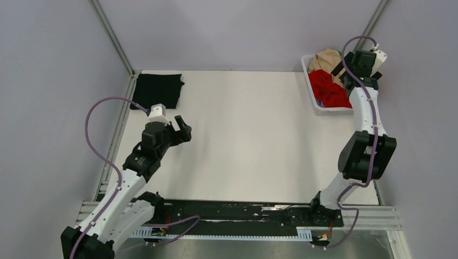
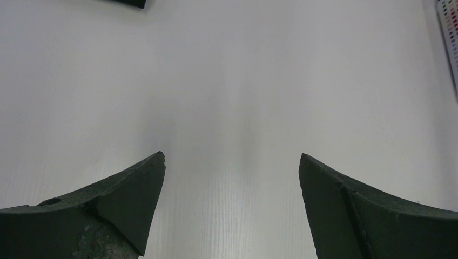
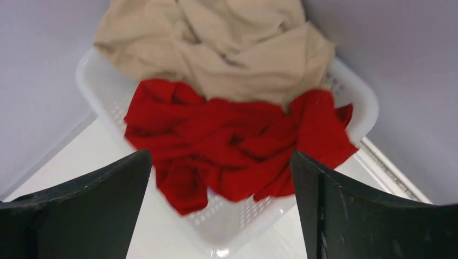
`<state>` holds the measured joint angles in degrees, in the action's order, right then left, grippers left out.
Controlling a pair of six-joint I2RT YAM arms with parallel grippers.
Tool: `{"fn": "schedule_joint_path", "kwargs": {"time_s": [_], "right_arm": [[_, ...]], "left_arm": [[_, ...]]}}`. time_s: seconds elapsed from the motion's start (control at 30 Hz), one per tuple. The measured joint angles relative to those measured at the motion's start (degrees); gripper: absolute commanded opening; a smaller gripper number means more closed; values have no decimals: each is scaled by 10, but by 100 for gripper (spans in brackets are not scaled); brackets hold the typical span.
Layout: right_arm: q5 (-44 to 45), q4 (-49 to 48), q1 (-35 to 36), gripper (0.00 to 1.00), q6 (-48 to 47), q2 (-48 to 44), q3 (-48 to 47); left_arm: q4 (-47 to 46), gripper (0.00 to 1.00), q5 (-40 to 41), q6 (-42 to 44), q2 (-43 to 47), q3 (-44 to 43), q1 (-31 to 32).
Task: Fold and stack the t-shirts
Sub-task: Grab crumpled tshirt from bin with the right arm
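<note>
A folded black t-shirt (image 1: 157,90) lies flat at the table's back left; its corner (image 2: 129,2) shows in the left wrist view. A crumpled beige t-shirt (image 1: 326,59) and a red t-shirt (image 1: 328,88) fill the white basket (image 1: 328,107) at the back right. In the right wrist view the beige shirt (image 3: 227,43) lies behind the red one (image 3: 237,140). A bit of a green shirt shows behind the beige one. My left gripper (image 1: 183,129) is open and empty over bare table (image 2: 232,162). My right gripper (image 3: 221,162) is open and empty, above the basket (image 3: 227,221), over the red shirt.
Grey walls and metal frame posts (image 1: 110,35) enclose the white table (image 1: 243,140). A black rail (image 1: 243,213) runs along the near edge between the arm bases. The white basket's side shows at the right edge of the left wrist view.
</note>
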<state>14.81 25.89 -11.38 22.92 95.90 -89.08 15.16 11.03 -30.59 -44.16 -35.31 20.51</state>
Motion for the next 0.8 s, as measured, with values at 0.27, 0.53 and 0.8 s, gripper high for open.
{"fn": "schedule_joint_path", "kwargs": {"time_s": [0.27,0.53,0.8], "right_arm": [[21,2,-73,98,-53,254,-277],[9,13,-88,67,-83,419,-398],[-51,-21,-100,0,-100,436,-414]], "left_arm": [[-12,100,8,0,-31,0,0],[-8,100,19,1,-57,-17,0],[-5,100,26,2,-59,-23,0]]}}
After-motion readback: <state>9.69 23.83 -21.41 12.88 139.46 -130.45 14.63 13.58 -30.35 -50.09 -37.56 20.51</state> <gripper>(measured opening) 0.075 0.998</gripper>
